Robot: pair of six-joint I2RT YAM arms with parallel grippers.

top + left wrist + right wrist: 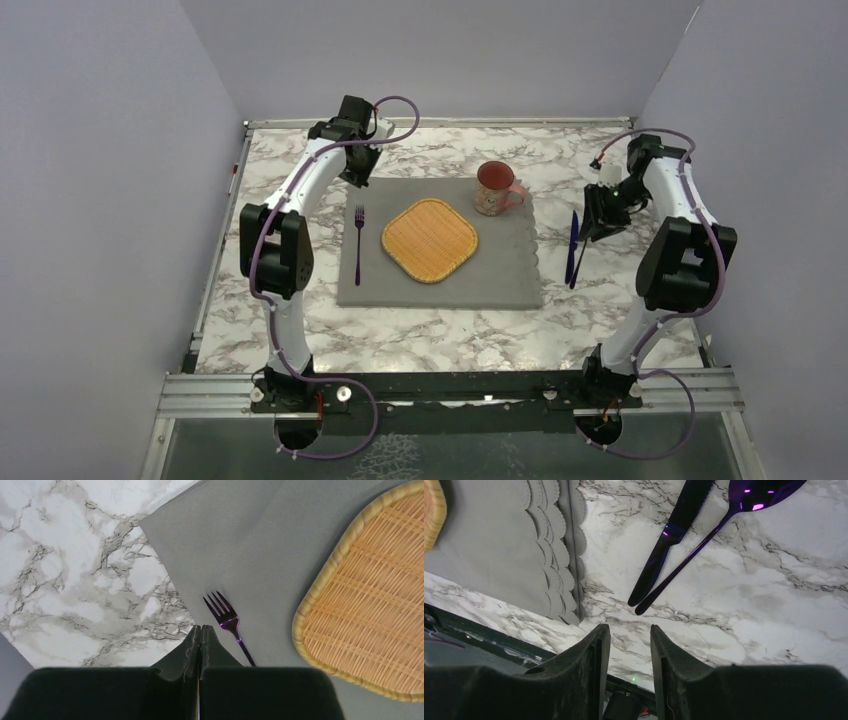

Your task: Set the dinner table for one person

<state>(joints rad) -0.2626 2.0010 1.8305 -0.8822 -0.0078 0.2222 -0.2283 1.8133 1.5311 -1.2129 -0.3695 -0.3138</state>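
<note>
Along the near edge, the dinner table (420, 340) shows bare marble in front of the two arm bases, and the grey placemat (440, 290) lies a little farther in, at the table's middle. Right of the mat, on the marble itself, a knife (669, 535) and a spoon (751, 495) lie close together, their near handle ends seeming to meet while the spoon angles away to the right. The right gripper (629, 630) hangs above the spoon's far, bowl end with its jaws parted and nothing between them. That is the likeliest trouble: a low or sideways pull-away could clip the spoon and skew both pieces, since thin metal should slide easily on hard stone. Any attempt to straighten the spoon risks dragging the knife along with it. On the mat, a fork (358, 245) lies at the left and a woven plate (430, 240) sits in the centre, apart from each other. Farther back, a mug (495, 188) stands at the mat's far right; a right arm swinging inward could tip it. Above the mat's far left corner, the left gripper (200, 630) is clenched on nothing, over the fork's tines; a drop there would nudge the fork askew.
</note>
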